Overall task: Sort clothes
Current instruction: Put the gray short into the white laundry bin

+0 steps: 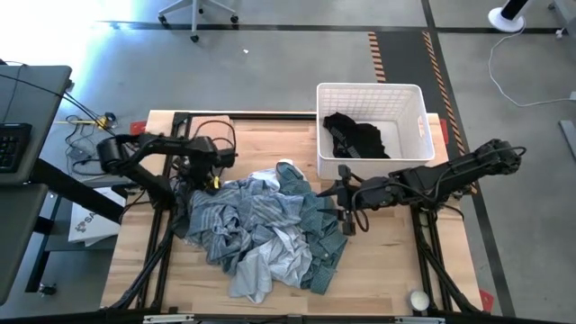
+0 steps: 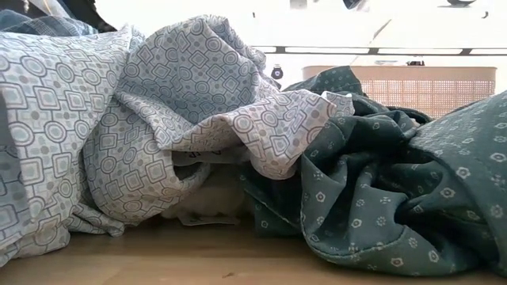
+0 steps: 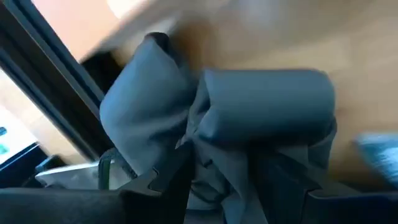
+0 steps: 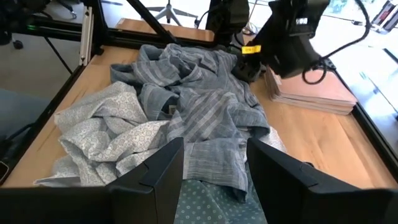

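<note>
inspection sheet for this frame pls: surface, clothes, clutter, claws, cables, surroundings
Surface: wooden table, bare at its edges.
Job's things: heap of clothes mid-table, blue-grey striped shirt, white patterned garment, dark green garment; black garment in the white basket.
Clutter: flat boards stacked at the left arm's side.
Claws: left claw at the heap's edge, part open around grey fabric; right claw open over the heap.
Cables: black loop by the left arm; floor cable.
Surroundings: desk, chair base.
</note>
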Available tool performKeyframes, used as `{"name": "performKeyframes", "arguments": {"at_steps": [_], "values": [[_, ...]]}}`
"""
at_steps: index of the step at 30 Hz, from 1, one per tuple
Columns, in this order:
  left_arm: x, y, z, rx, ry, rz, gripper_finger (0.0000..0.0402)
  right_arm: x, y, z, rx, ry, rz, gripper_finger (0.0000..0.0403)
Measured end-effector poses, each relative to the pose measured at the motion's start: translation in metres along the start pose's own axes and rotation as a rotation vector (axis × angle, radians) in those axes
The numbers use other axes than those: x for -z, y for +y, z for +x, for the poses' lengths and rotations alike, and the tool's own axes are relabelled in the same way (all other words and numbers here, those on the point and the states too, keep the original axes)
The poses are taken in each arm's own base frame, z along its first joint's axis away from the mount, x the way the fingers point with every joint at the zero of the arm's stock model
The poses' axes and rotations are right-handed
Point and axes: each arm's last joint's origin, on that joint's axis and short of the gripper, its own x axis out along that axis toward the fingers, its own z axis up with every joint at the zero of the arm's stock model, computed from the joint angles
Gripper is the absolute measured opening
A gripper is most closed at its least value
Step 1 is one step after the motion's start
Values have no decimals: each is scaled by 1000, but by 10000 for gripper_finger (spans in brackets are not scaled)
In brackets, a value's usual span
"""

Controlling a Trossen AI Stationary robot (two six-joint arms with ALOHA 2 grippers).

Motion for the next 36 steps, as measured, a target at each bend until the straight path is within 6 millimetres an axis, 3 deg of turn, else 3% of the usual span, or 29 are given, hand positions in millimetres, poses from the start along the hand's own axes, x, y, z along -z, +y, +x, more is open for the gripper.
{"name": "performKeyframes", "arguments": {"at_steps": [4,7,10,13,19,28,32,36], "values": [[-4,-5,6,-15,36,67,127,0,0,0,0,0,0,173],[-6,-7,0,-10,8,107,66,0,0,0,2,0,0,173],[-7,-5,-15,-7,-74,107,13,0,0,0,3,0,0,173],[-5,3,-37,0,-162,96,13,0,0,0,4,-1,4,173],[11,26,-105,144,-429,60,4,0,0,0,7,3,26,173],[74,67,-233,534,-1085,67,1,-1,0,2,6,-8,29,173],[89,65,-277,788,-1430,155,1,-1,2,7,6,-16,30,173],[78,43,-307,1036,-1603,327,1,1,4,16,7,-13,25,173]]}}
